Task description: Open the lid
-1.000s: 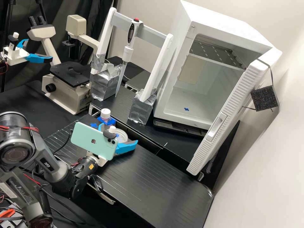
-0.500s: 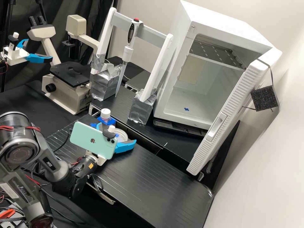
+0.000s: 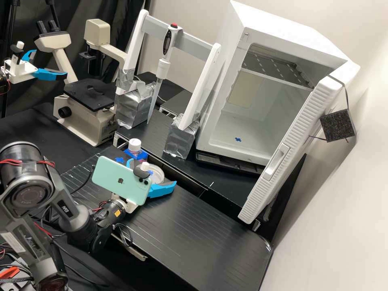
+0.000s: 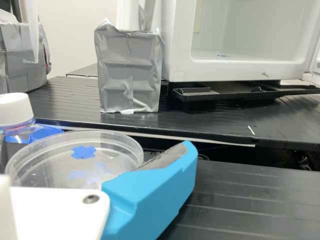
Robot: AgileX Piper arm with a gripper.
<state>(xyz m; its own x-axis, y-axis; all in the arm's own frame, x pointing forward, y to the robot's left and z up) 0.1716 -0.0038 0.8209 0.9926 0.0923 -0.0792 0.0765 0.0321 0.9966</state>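
Note:
The gripper (image 3: 152,173) stands low at the bench, closed, its two blue fingers on either side of a clear round dish (image 3: 159,171). A phone on the wrist hides part of the dish. In the wrist view, the gripper (image 4: 94,142) has one blue finger with a grey pad (image 4: 167,157) close beside the rim of the dish (image 4: 50,161); I cannot tell if they touch. A blue cross mark (image 4: 83,152) shows on the dish.
A white-capped bottle (image 3: 134,145) stands just behind the dish. Farther back are a pipette (image 3: 162,68) on its white stand, a foil-wrapped block (image 3: 180,139), a microscope (image 3: 87,117) and an open white fridge (image 3: 226,147).
Over the last half second the gripper has shifted slightly to the right and down in the high view and has closed. The dish and bottle have stayed in place.

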